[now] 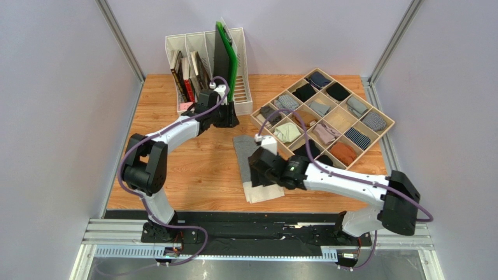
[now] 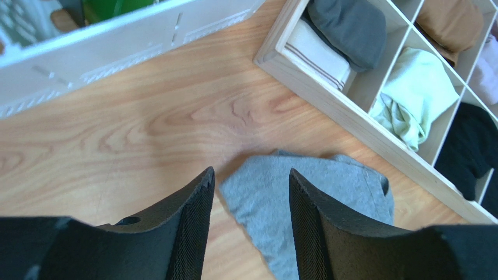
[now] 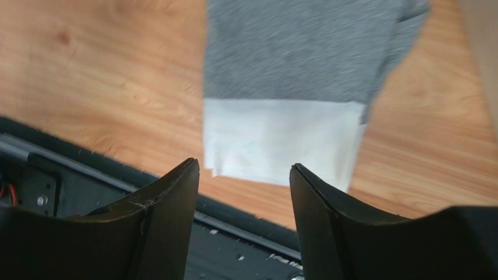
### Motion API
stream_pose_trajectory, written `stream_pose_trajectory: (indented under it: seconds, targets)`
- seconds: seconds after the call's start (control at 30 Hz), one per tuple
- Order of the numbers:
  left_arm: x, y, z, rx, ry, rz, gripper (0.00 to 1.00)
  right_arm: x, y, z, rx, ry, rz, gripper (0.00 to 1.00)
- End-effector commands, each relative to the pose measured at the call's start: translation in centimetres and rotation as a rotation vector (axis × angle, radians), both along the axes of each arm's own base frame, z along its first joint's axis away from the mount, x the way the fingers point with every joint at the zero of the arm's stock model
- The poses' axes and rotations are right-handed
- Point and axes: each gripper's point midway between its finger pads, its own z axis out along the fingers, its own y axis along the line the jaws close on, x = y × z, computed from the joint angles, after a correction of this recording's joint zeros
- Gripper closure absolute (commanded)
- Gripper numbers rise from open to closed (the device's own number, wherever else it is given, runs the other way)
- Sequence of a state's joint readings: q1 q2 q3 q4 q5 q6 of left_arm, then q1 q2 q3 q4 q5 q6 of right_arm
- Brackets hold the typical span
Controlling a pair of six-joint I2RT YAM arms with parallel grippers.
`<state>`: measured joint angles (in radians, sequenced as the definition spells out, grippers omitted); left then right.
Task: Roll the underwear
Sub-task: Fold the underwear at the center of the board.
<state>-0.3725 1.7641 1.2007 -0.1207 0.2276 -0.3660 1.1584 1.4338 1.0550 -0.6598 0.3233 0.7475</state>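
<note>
The underwear [image 1: 244,154] is lying flat mid-frame; left hand [image 2: 251,175] and right hand [image 3: 244,166] are hovering released over its ends, probably prepping the roll.

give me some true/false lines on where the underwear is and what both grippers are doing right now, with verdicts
1. The underwear lies flat on the table, not rolled. True.
2. The right gripper is shut on the white waistband. False: its jaws stand open and hold nothing.
3. The left gripper is open, with the grey end of the garment in view between its fingers. True.
4. The underwear sits in a compartment of the wooden tray. False: it lies on the table beside the tray.
5. The waistband points toward the far wall. False: it is at the near end, toward the arm bases.
</note>
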Motion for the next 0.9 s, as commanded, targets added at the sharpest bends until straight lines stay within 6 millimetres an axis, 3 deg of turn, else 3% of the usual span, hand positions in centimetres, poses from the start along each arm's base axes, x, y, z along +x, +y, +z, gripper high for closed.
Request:
stream_pose_trajectory:
  seconds: [0.0,0.13,0.2,0.33,0.7,0.87]
  targets:
    - [-1.4,0.8,1.8,-0.053,-0.019,0.061,0.44,2.9,-6.0,-2.5,-0.038,0.025,-0.110,0.41]
    - [-4.3,1.6,-0.4,-0.072,0.048,0.083,0.44,4.2,-8.5,-4.1,0.013,0.073,-0.177,0.44]
    - [-5.3,1.6,-0.4,-0.096,0.052,0.086,0.44,4.1,-9.2,-5.4,0.028,0.111,-0.194,0.44]
    - [-8.0,1.6,-1.8,-0.136,0.105,0.089,0.44,3.8,-8.7,-7.1,0.105,0.162,-0.186,0.44]
    - [-10.4,1.2,-3.0,-0.167,0.130,0.087,0.44,3.2,-8.3,-8.3,0.194,0.216,-0.201,0.44]
    - [-10.7,1.0,-3.1,-0.176,0.135,0.087,0.45,2.6,-8.8,-10.0,0.155,0.271,-0.224,0.48]
